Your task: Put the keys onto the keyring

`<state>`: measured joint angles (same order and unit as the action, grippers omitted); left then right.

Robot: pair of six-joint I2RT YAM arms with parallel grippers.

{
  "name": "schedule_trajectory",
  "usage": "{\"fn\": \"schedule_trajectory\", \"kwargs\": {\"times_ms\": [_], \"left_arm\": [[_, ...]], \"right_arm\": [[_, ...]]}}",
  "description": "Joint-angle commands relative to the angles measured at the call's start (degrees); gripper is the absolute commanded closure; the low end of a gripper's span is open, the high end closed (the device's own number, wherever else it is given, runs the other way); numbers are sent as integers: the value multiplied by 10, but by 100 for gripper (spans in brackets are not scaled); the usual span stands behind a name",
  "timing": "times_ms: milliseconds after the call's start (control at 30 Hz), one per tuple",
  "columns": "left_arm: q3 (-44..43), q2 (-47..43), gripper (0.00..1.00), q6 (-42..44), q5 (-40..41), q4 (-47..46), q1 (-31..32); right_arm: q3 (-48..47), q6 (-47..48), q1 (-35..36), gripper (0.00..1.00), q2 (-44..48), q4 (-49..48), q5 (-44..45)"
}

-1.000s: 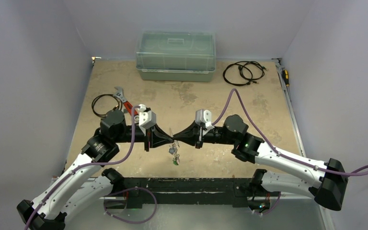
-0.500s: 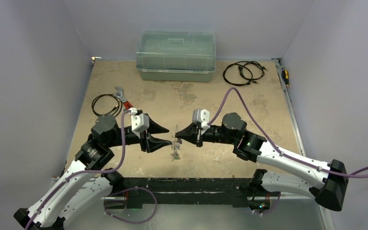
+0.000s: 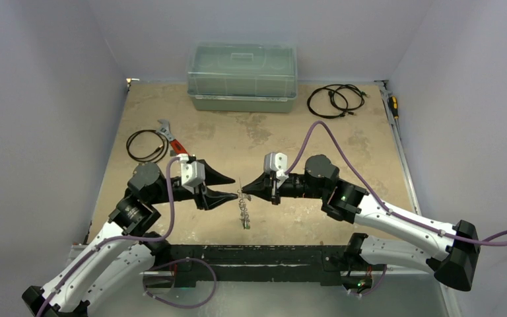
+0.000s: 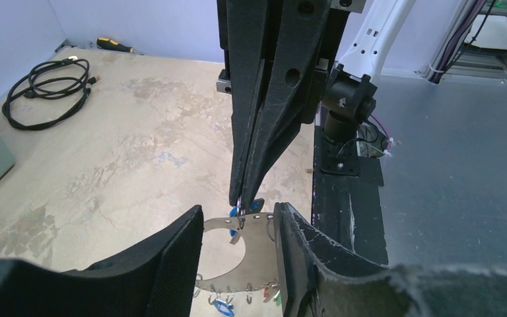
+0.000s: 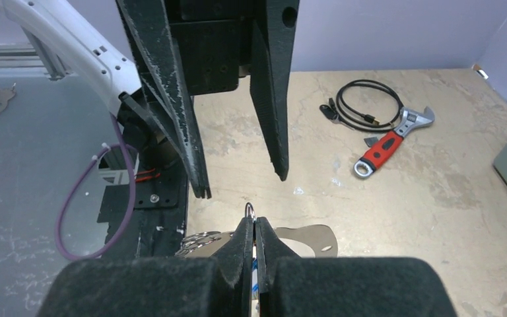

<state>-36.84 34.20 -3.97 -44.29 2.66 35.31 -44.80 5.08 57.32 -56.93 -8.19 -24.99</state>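
The keyring (image 4: 264, 257) is a flat silvery crescent with holes along its rim, hanging in the air between the two arms (image 3: 243, 212). Several keys (image 4: 223, 305) with blue, red and green tags dangle from its lower edge on small rings. My right gripper (image 5: 253, 221) is shut on a blue-tagged key whose small ring (image 5: 250, 211) pokes out past the tips and hooks into a hole of the keyring (image 5: 310, 236). My left gripper (image 4: 237, 210) is open, both fingertips just left of the keyring, facing the right gripper (image 3: 241, 191) tip to tip.
A green lidded box (image 3: 242, 78) stands at the back. Black cable coils lie at the back right (image 3: 335, 100) and at the left (image 3: 146, 144), next to a red-handled wrench (image 3: 170, 137). A screwdriver (image 3: 392, 104) lies along the right edge.
My left gripper went from shut to open and stayed nearly in place. The right gripper stayed about where it was, and the keyring now hangs from it alone.
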Motion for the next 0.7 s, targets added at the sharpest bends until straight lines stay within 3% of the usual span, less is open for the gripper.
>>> {"fn": "schedule_trajectory", "kwargs": {"times_ms": [0,500,667], "left_arm": [[10,12,59,-6,-29,-61,2],[8,52,76,-8,-42,-49,5],[10,54,75,-14,-45,-48,6]], "right_arm": [[-37,7,2,100,7,-20,-33],[-35,7,2,100,17,-23,-45],[-28,7,2,100,28,-28,-34]]}}
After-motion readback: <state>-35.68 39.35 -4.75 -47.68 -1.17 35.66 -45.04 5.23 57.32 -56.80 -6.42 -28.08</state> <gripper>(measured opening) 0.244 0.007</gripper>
